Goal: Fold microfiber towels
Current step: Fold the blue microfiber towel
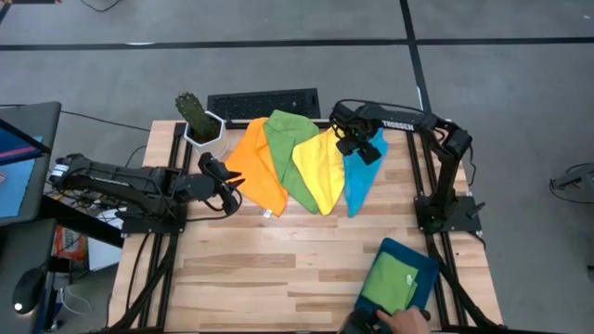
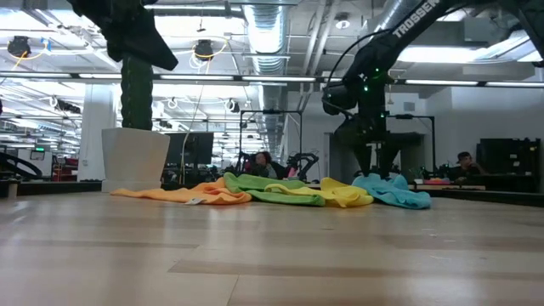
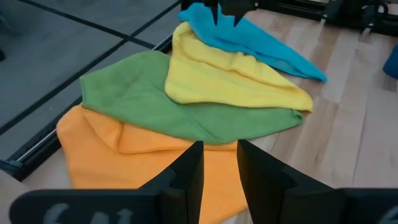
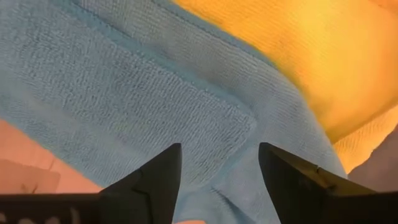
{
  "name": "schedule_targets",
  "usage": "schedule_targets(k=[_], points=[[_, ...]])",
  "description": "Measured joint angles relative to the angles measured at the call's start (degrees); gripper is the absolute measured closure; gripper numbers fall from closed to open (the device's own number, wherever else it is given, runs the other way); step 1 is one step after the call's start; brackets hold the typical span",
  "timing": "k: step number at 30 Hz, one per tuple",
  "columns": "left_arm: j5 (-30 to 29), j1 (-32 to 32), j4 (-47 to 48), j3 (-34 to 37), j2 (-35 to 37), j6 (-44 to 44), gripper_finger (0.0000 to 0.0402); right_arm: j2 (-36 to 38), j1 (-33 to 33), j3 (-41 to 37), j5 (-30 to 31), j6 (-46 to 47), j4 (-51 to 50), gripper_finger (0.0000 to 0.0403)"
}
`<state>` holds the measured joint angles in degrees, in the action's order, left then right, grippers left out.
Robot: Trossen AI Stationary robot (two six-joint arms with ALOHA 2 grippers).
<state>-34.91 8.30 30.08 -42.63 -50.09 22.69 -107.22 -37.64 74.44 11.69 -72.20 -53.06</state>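
The right gripper [image 4: 219, 180] hangs over the top end of the blue towel [image 1: 359, 176], fingers spread wide with nothing between them. That towel lies at the right end of an overlapping row: yellow towel [image 1: 320, 165], green towel [image 1: 290, 148], orange towel [image 1: 255, 165]. The left gripper [image 3: 219, 163] waits beside the orange one, fingers slightly apart, empty, while a folded green towel [image 1: 390, 283] sits in the tray [image 1: 422, 263] near a person's hand [image 1: 406, 322].

Bare table [image 1: 278, 269] in front; towels [image 1: 306, 162] crowd the rear.
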Motion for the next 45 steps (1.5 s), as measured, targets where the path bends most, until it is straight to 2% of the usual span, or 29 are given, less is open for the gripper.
schedule_targets(k=[8,26,30,37,45], points=[[0.4,-1.9,0.1,0.0,0.0,-0.4,0.0313,-2.7,0.1,-0.5,0.4,-1.1,3.5,0.0167],[1.3,-2.6,0.7,0.0,0.0,-1.0,0.0313,-2.8,-0.6,-0.3,-0.6,-1.5,5.5,0.0235],[1.3,-2.6,1.1,0.0,0.0,-1.0,0.0313,-2.8,-0.7,-0.3,-0.6,-1.6,5.5,0.0268],[1.6,-2.6,1.5,0.0,0.0,-1.0,0.0313,-2.8,-0.2,-0.3,-1.2,-1.9,4.9,0.0384],[1.6,-2.6,1.5,0.0,0.0,-1.0,0.0313,-2.5,2.1,-0.3,1.5,1.5,1.5,0.0395]])
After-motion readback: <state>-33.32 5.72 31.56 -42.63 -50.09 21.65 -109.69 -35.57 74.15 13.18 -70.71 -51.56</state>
